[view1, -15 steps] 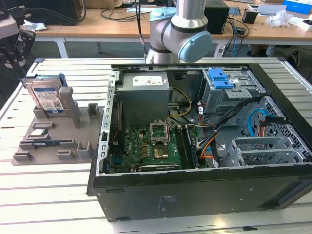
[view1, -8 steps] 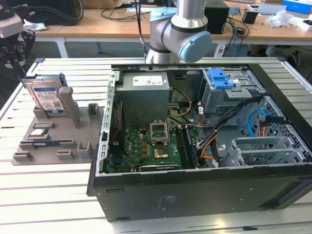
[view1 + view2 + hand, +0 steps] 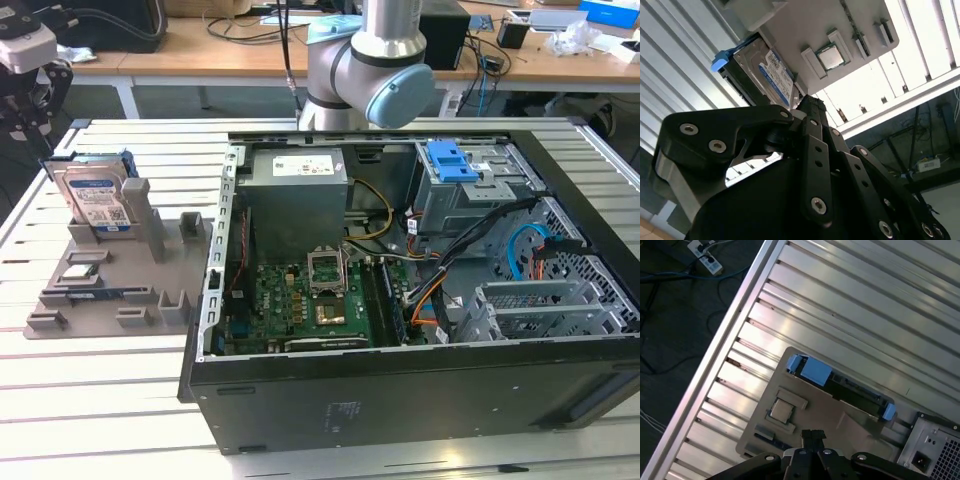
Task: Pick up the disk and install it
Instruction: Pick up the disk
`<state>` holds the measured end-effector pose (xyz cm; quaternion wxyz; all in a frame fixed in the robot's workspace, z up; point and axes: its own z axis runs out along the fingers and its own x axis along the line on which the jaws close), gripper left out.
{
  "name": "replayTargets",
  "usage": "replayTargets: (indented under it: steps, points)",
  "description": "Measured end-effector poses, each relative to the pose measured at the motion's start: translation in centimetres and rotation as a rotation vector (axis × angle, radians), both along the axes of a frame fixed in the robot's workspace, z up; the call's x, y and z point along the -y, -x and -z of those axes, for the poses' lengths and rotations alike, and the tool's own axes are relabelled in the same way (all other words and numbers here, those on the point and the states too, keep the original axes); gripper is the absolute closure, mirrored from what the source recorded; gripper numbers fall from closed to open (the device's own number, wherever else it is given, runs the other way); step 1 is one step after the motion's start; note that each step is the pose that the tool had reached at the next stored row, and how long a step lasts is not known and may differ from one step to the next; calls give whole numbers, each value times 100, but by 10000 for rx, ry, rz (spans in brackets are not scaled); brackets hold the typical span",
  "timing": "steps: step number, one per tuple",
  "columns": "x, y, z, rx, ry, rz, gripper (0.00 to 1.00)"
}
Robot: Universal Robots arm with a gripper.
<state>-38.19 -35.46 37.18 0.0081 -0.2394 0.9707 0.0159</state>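
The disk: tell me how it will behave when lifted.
Probably rigid: the disk is a metal slab in a blue frame. Likely heavy for its size. It stands on edge in the grey holder, so a sideways push might tilt it.

No readable text anywhere. Labels only: a white-and-blue sticker [image 3: 103, 208] on the flat silver-metal disk [image 3: 82, 188], which stands beside the open black computer case [image 3: 400, 400]. There's a white sticker [image 3: 303, 165] on the grey power supply box [image 3: 295, 205] inside that case. Print on both is too small to read.
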Motion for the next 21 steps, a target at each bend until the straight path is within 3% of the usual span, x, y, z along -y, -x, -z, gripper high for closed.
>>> replayTargets:
  steps: [13, 21]
  points:
    - [-1, 0, 0, 0, 0, -1532, 89]
    - [-1, 0, 0, -1, 0, -2244, 89]
